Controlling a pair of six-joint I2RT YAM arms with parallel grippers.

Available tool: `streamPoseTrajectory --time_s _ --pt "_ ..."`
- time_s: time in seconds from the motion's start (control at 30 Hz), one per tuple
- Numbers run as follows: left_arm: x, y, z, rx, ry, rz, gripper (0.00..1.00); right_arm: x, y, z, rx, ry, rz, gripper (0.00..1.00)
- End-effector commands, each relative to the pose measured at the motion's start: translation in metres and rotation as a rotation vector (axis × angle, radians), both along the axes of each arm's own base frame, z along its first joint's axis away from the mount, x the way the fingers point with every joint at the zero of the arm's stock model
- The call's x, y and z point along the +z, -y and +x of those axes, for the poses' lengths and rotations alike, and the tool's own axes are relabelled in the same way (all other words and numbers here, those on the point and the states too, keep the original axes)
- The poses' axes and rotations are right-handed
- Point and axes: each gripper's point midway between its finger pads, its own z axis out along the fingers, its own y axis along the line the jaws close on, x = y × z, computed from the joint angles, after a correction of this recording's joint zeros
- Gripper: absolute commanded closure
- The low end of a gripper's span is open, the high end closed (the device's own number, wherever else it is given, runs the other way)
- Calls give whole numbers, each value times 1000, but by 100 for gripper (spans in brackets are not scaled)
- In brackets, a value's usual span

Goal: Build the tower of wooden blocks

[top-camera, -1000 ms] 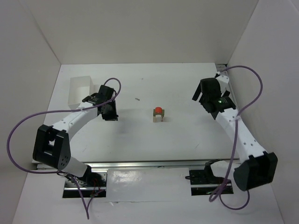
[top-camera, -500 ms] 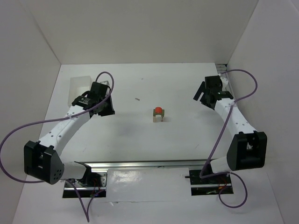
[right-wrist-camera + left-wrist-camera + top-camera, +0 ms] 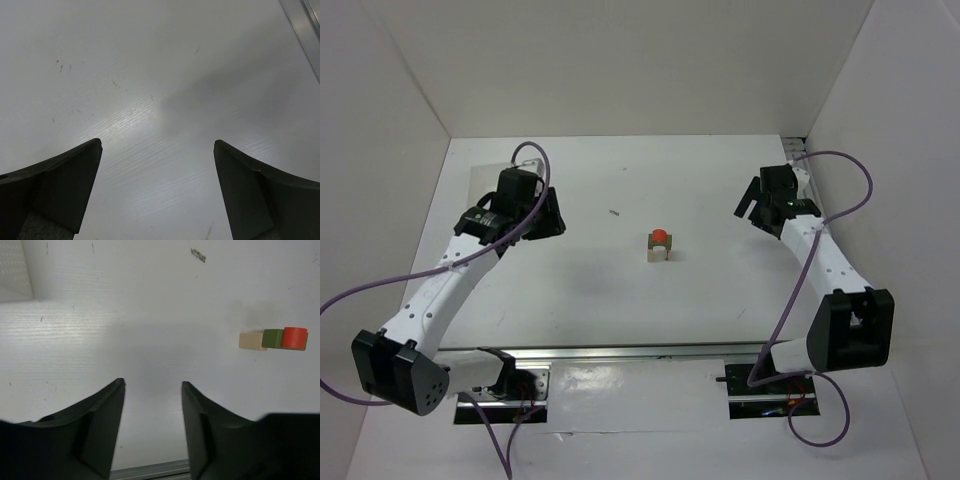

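The wood block tower stands in the middle of the table, a pale tan base with a red piece on top. The left wrist view shows it from the side: tan block, dark green block, then the red piece. My left gripper hovers well to the tower's left; its jaws are open with only bare table between them. My right gripper is far off on the tower's right, near the right wall. It stands wide open over bare table and holds nothing.
A white box sits at the back left, partly behind the left arm, and its corner shows in the left wrist view. A small dark speck lies left of the tower. White walls close in three sides, with a metal rail along the near edge.
The left arm has swung back and to the left, away from the tower, and its jaws have widened. The right arm came down toward the table, then stayed still.
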Motion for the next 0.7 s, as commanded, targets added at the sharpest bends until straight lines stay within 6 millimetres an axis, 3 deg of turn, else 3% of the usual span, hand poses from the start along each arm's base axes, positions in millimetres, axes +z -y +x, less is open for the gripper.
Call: streamPoseTrajectory --time_s 0.0,0.2,0.67 --pt "32 -5 6 -15 103 17 36 24 10 0 -34 97 -28 0" --pt "46 1 12 -38 150 -7 17 18 14 -8 -48 92 -43 0" --pt "74 7 21 -41 286 -63 12 16 21 -14 -106 126 -51 0"
